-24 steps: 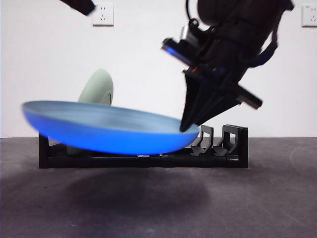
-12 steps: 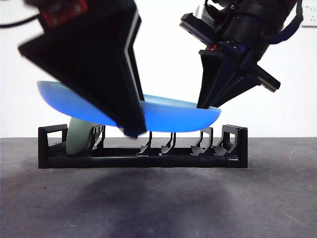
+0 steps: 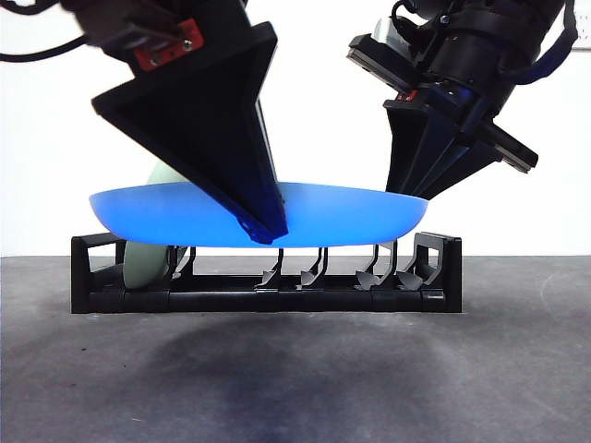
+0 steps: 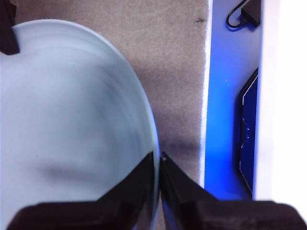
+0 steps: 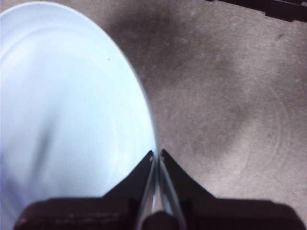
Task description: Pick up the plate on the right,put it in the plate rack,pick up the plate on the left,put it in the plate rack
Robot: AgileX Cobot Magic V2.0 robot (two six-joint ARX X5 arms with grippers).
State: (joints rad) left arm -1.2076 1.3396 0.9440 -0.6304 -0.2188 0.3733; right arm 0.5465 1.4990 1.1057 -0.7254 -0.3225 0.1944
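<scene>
Your counter [image 3: 517, 369] was dark grey, with a white wall behind it. The blue plate [image 3: 342, 220] was in the air, about level, in front of the plate rack [image 3: 443, 268] and not slotted into it; a soft shadow lay on the counter under it. You had both arms on that plate. In the front view, one big dark tool came down from the upper left onto the plate's near rim, and the other came from the upper right onto its right edge. That view alone didn't tell which arm was which. Your left tool [image 4: 157, 160] was clamped on the plate's rim, one jaw on each side. Your right tool [image 5: 156, 155] was pinched on the rim the same way. The rack sat long and low on the counter, and a pale green plate [image 3: 146, 258] stood on edge in its left end, mostly hidden behind the blue plate.
</scene>
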